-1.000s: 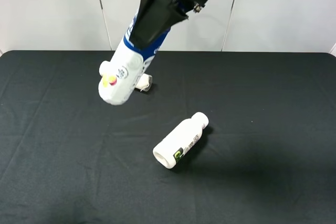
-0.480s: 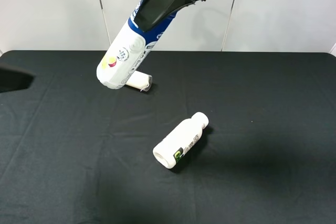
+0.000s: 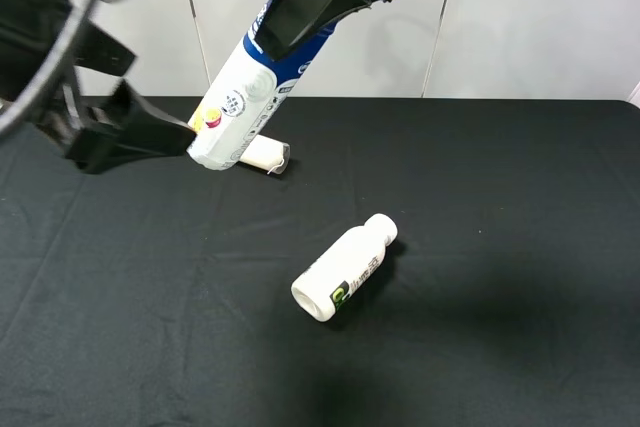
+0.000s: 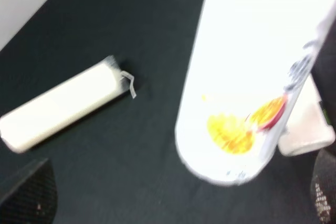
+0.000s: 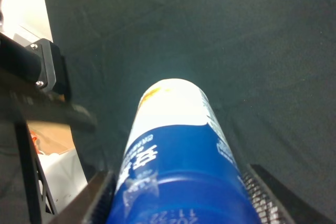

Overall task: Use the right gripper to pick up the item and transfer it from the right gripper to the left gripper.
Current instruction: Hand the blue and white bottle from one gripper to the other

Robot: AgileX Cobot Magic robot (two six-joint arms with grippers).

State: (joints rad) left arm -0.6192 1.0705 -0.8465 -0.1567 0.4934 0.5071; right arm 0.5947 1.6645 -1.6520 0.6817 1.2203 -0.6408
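Note:
The item (image 3: 235, 112), a white bottle with a blue-and-white label, hangs tilted in the air above the table's back, base pointing down-left. My right gripper (image 3: 300, 22) is shut on its upper part; the cap is hidden. The right wrist view looks down the item (image 5: 173, 129) between the two fingers. My left gripper (image 3: 170, 137) reaches in from the left, open, its tips just short of the item's base. In the left wrist view the item's base (image 4: 231, 129) fills the space ahead of the widely spread fingertips (image 4: 26, 195).
A plain white tube (image 3: 262, 154) lies on the black table (image 3: 500, 197) just behind the item; it also shows in the left wrist view (image 4: 58, 106). An all-white bottle with a green-black logo (image 3: 345, 269) lies on its side mid-table.
My left arm has come into view from the left and moved up to the item's base. The right gripper lifted the item slightly, then held still.

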